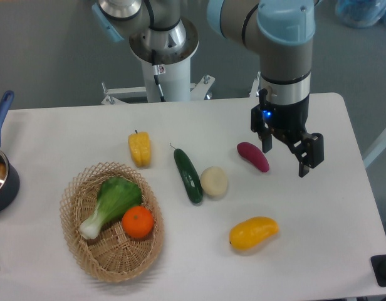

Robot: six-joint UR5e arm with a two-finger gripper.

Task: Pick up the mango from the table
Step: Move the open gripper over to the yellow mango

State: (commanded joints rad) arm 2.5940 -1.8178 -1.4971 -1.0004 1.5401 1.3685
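The mango [253, 232] is a glossy yellow-orange oblong fruit lying on the white table [318, 238] near the front, right of centre. My gripper [285, 159] hangs above the table behind and to the right of the mango, well apart from it. Its two dark fingers are spread and nothing is between them. One finger [306, 164] points down at the right, the other sits next to a purple sweet potato [253, 156].
A green cucumber [188, 175] and a pale round vegetable [213, 181] lie left of the gripper. A yellow bell pepper [140, 148] lies further left. A wicker basket [152, 241] holds a bok choy [113, 200] and an orange [138, 222]. A blue pot [1, 175] is at the left edge.
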